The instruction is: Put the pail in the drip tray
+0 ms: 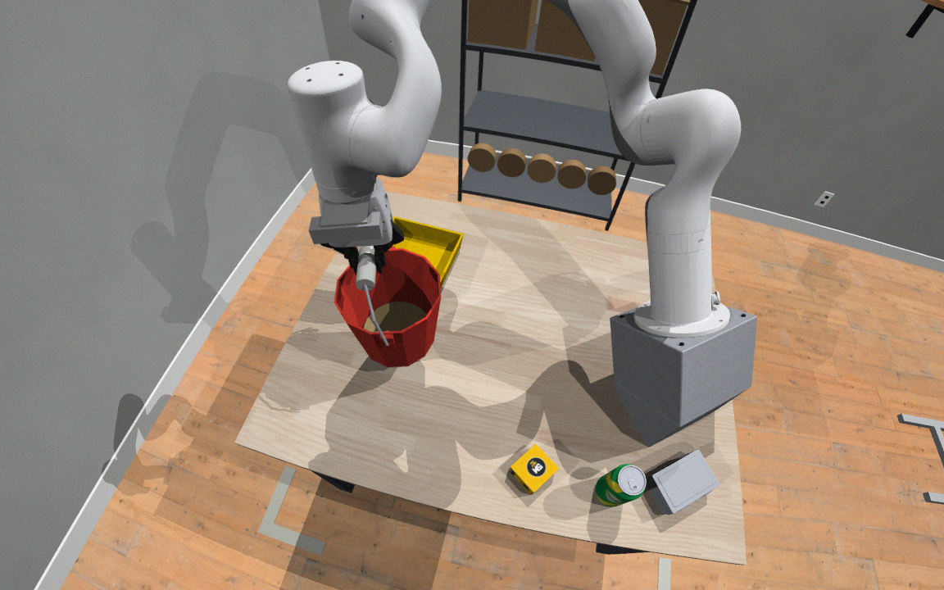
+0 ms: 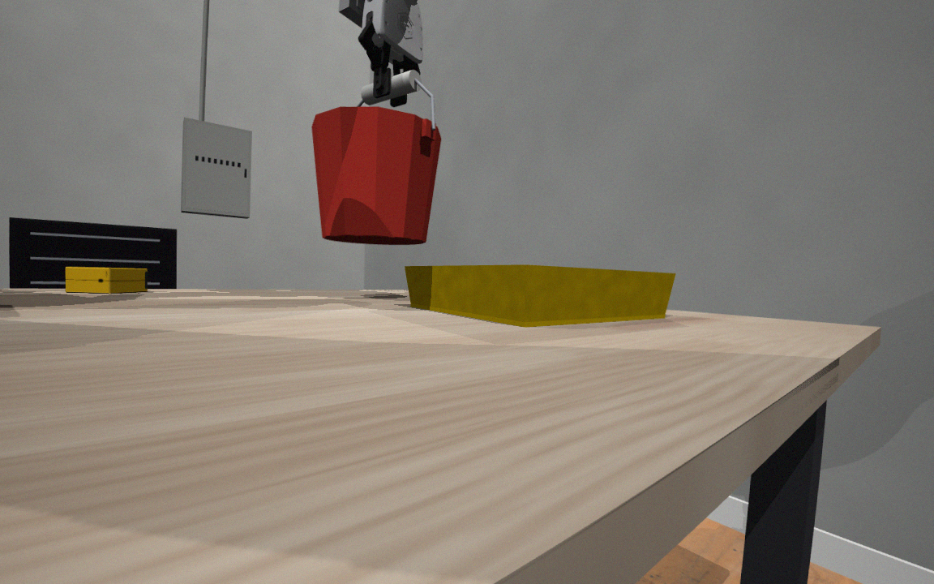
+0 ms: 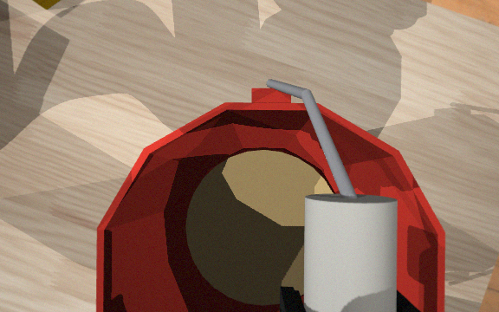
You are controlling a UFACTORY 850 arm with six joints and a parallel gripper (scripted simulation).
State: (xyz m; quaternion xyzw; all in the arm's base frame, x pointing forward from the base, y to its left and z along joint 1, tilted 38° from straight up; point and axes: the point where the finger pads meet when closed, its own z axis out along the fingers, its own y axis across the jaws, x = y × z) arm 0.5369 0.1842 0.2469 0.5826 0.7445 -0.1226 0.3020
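Note:
The red pail (image 1: 388, 306) hangs upright in the air by its wire handle. My gripper (image 1: 362, 258) is shut on the handle's white grip (image 2: 389, 86). In the exterior view the pail (image 2: 374, 173) hangs well above the table, its base higher than the rim of the yellow drip tray (image 2: 539, 293) and just left of the tray's near end. The tray (image 1: 432, 246) sits on the table behind the pail, partly hidden by it. The wrist view looks down into the pail (image 3: 271, 212), with the grip (image 3: 350, 251) in front.
A small yellow box (image 1: 533, 468), a green can (image 1: 619, 484) standing upright and a grey box (image 1: 683, 480) sit near the table's front edge. The arm's grey base (image 1: 681, 370) stands at the right. A shelf rack (image 1: 555, 110) stands behind the table.

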